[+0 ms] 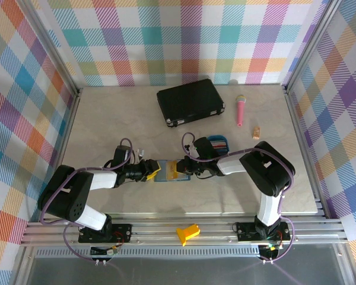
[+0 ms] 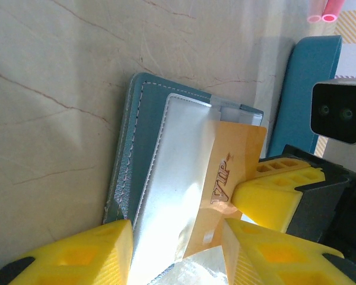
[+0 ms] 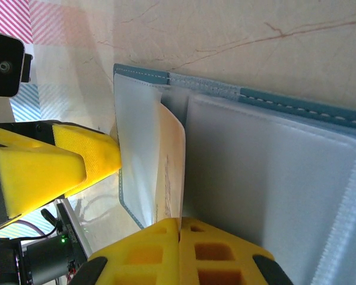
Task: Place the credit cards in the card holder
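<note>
Yellow block [image 1: 188, 233] lies loose on the rail [image 1: 142, 228] between your two arm bases, at the near edge.

Next out, mid-table: the card holder [image 2: 143, 136] lies opened on the marbled table [image 1: 107, 119], teal cover down and pale pockets up. Your two grippers meet over it, one from each side.

Left gripper [image 2: 177, 230] sits at the holder's left edge. Its jaws stand partly apart, with the pale pocket leaf [image 2: 172, 172] between the fingers. You cannot tell from these views whether they pinch the leaf or merely straddle it.

Right gripper [image 3: 179, 225] is clenched on the orange card [image 2: 232, 160], printed "VIP", and holds it by the end away from the holder. In your right wrist view the card shows edge-on, tilted, with its free end between two pale leaves. How deep it sits cannot be read.

Just behind the right gripper is the blue oval tray [image 1: 228, 143], with red and pale strips [image 1: 216, 142] inside, too small to tell apart.

Farther right a small tan piece [image 1: 256, 131] lies by itself, and beyond it a pink toy microphone [image 1: 241, 111].

Farthest back, near the centre of the checked back wall, is the black case [image 1: 191, 101] — closed, lying flat.
</note>
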